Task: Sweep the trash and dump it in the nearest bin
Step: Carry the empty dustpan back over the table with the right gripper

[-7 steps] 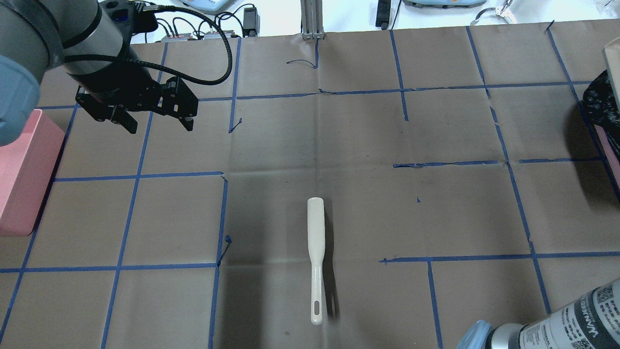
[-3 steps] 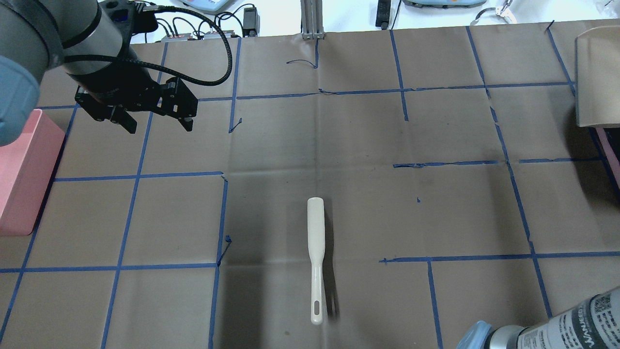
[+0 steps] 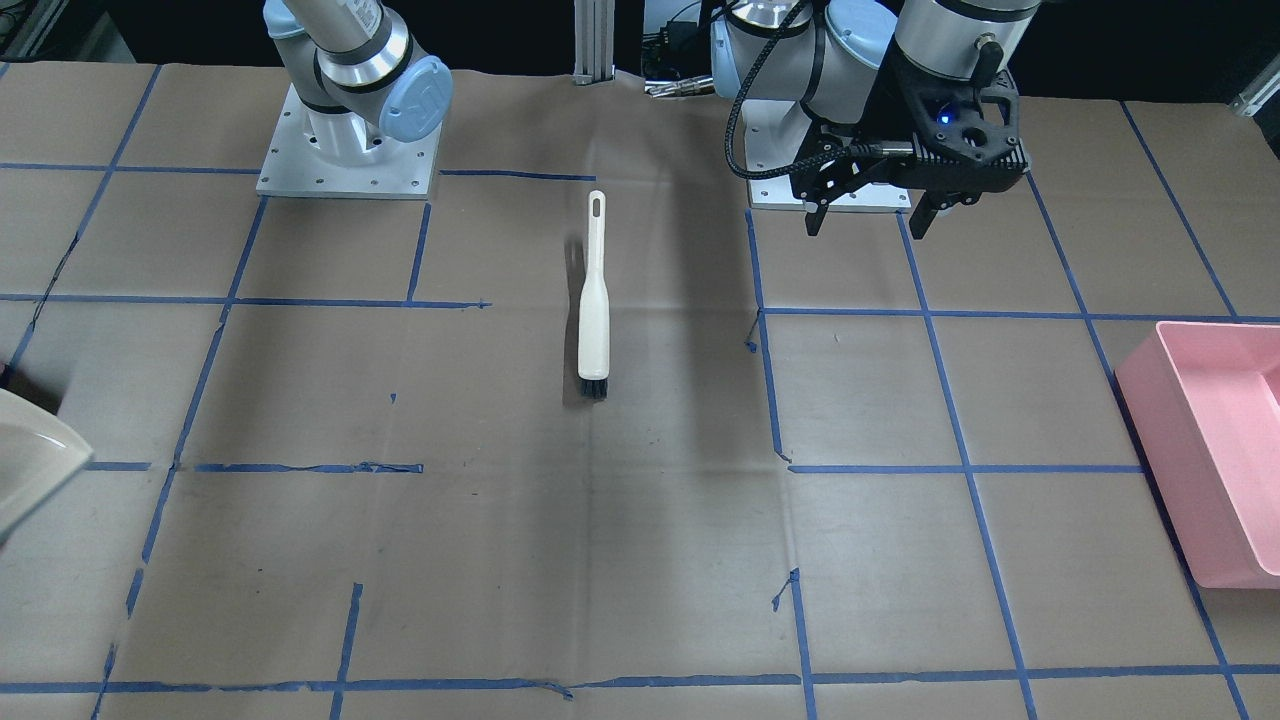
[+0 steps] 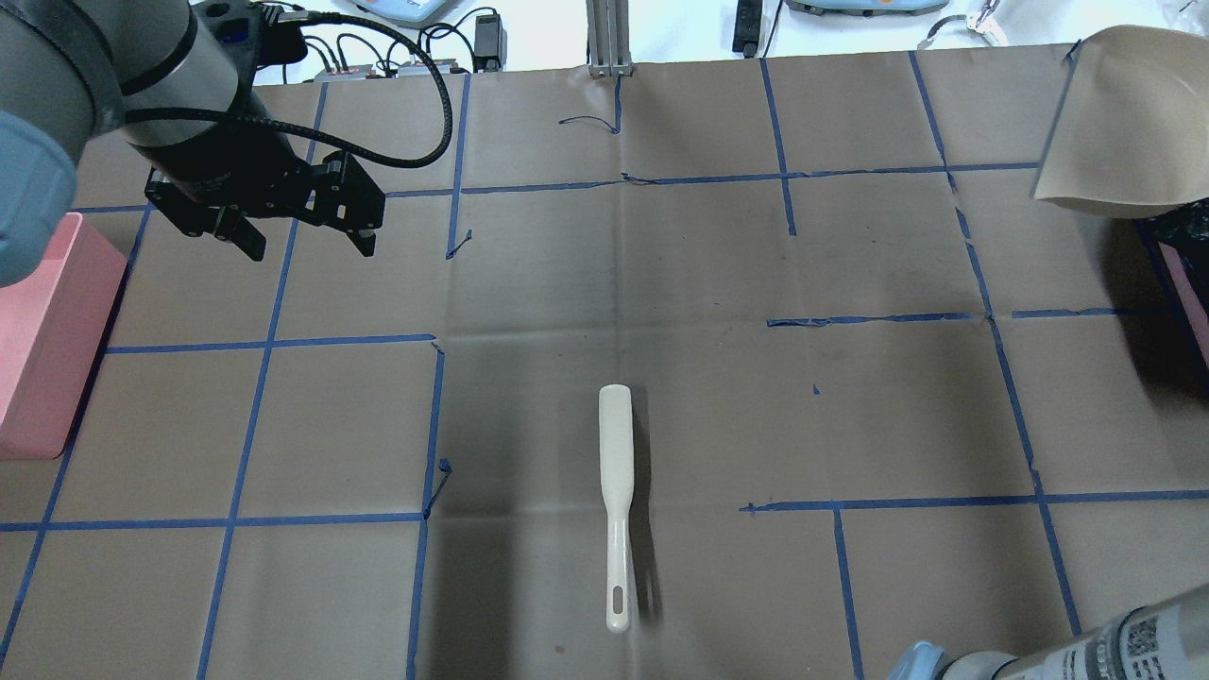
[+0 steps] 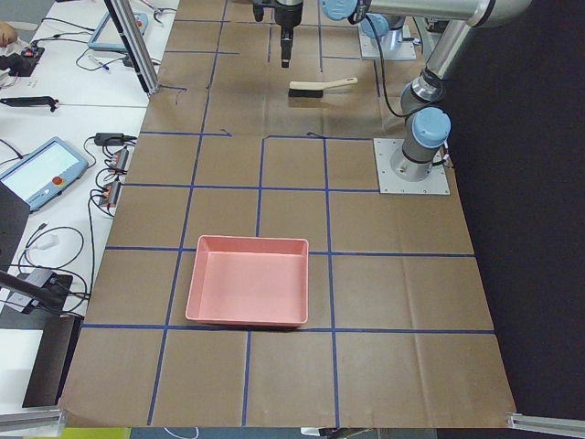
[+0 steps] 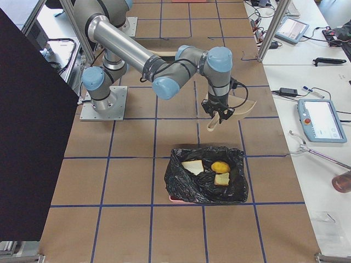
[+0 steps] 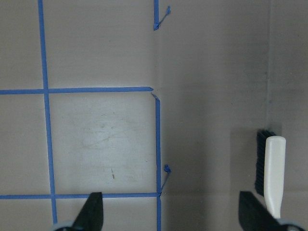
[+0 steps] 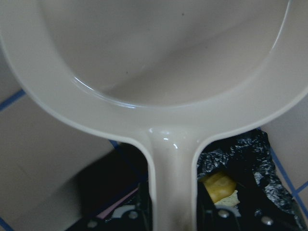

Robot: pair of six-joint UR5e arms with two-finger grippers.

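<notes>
Pink bin [image 4: 38, 331] at far left edge. Left gripper [image 4: 312, 247] hovering above table, jaws spread, holding nothing. Brush [image 4: 616, 491] lying flat mid-table, near side. Dustpan [image 4: 1124, 123] held aloft at right, handle clamped in right gripper [image 6: 218, 114]. Bread pieces [image 6: 193, 167] and fruit [image 6: 220, 166] lying inside black-bagged bin [image 6: 181, 183] at right end.

overhead: behind, downward | front: opposite | wrists: close | shared: brush [image 4: 614, 472]
</notes>
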